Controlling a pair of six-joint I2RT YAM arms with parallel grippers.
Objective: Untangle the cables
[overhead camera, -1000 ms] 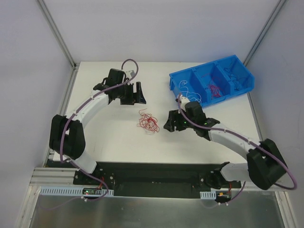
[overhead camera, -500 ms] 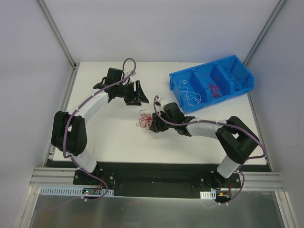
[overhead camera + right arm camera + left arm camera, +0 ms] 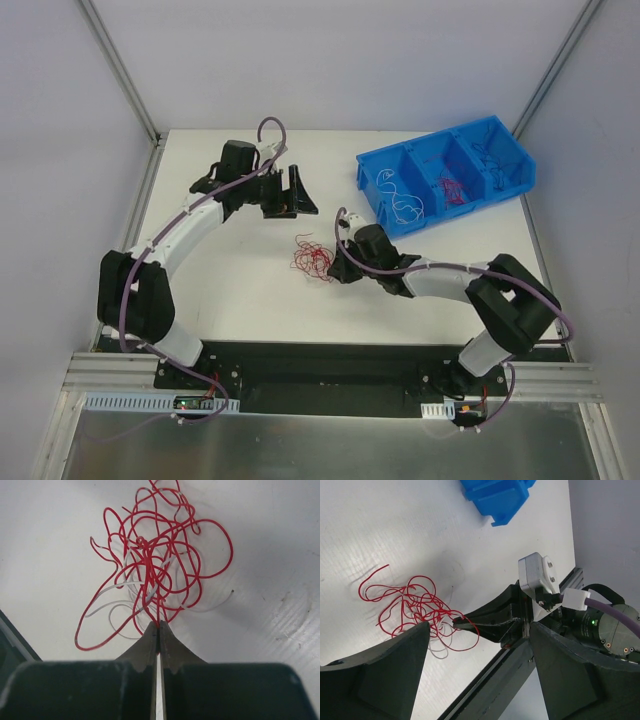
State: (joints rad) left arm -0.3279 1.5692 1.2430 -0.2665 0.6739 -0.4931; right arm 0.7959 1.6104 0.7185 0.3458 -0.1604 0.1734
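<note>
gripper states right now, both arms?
left gripper: open, holding nothing.
right gripper: closed, pinching a red strand at the near edge of the cable tangle.

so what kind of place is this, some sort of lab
Most likely a robotics lab test cell: a left arm and right arm bolted to a white table, plain panel walls, plus a blue divided bin and a tangle of cables.
</note>
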